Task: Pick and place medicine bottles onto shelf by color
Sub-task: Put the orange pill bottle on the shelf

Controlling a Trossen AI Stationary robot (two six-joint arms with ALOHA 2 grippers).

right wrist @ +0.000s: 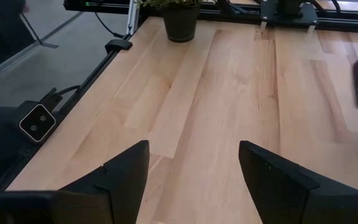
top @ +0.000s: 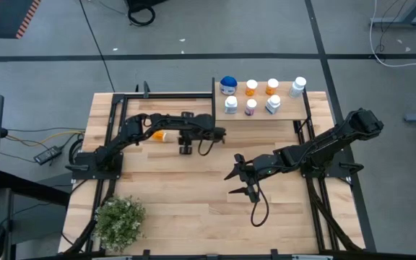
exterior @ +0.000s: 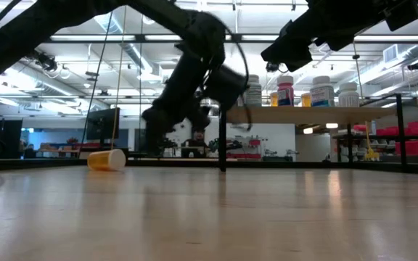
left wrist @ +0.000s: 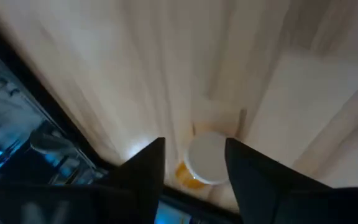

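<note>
1. The left gripper point(left wrist: 194, 163) is partly open, with an orange bottle with a white cap point(left wrist: 202, 163) lying on its side right between the two fingers. It isn't clamped, because bare tabletop shows either side of the cap in the left wrist view.
2. From the high view that same bottle point(top: 159, 135) sits on the plank table point(top: 193, 209), tucked against the left arm and well short of the shelf. The low view also has it tipped over on the wood.
3. The right gripper point(top: 241, 177) is partly open too and holds nothing. It hangs over the middle of the table, and past its fingers there's just bare planks and the potted plant point(right wrist: 180, 18) at the far edge.
4. The shelf point(top: 266, 114) is beyond the right gripper, well apart from it. It's got seven bottles standing in two rows: a blue bottle point(top: 228, 85), two orange ones point(top: 251, 88) and a white one point(top: 298, 87) at the back, then two white ones with a pinkish one point(top: 250, 107) between them in front.
5. The plant is at the table's near-left corner, far from both grippers.
</note>
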